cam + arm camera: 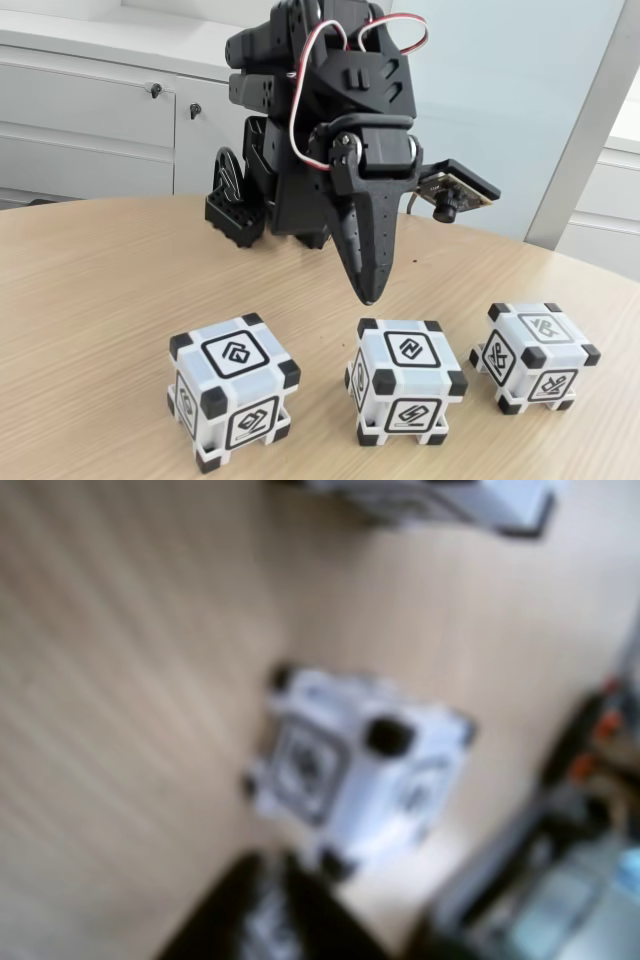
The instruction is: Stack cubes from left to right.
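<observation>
Tabletop (90,290): light wood grain, smooth, with a curved far edge in the fixed view; bare wood lies to the left of the cubes.
Left cube (233,403): white plastic, square-faced, with black corner blocks and a black-framed glyph on each visible face; it sits nearest the camera, turned at an angle, apart from its neighbour.
Middle cube (408,380): same make, flat on the tabletop, with a clear gap on each side; the wrist view shows a blurred cube (355,770) on the wood just above the dark tool tips, and a second cube (440,500) at the top edge.
Tool (368,290): matte black plastic, tapering to a point, hanging above the tabletop just behind the middle cube; its 2 fingers look closed together and hold nothing.
Right cube (535,355): same make, turned at an angle, farthest back of the 3.
Arm base (240,215): black, standing behind the row near the tabletop's far edge.
</observation>
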Controlling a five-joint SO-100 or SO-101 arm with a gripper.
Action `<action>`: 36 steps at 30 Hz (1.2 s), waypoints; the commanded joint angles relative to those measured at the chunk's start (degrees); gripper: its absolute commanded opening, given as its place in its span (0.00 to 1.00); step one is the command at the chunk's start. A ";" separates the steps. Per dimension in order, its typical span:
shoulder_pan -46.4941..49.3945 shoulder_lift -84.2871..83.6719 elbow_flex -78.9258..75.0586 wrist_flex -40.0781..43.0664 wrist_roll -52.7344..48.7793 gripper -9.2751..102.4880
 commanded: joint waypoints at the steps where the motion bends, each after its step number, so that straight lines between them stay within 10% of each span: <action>1: 0.18 3.25 -0.44 -0.26 -0.44 0.08; 26: -0.09 2.81 -13.27 -1.05 2.90 0.08; 36: -0.62 -10.11 -34.01 -0.70 4.92 0.24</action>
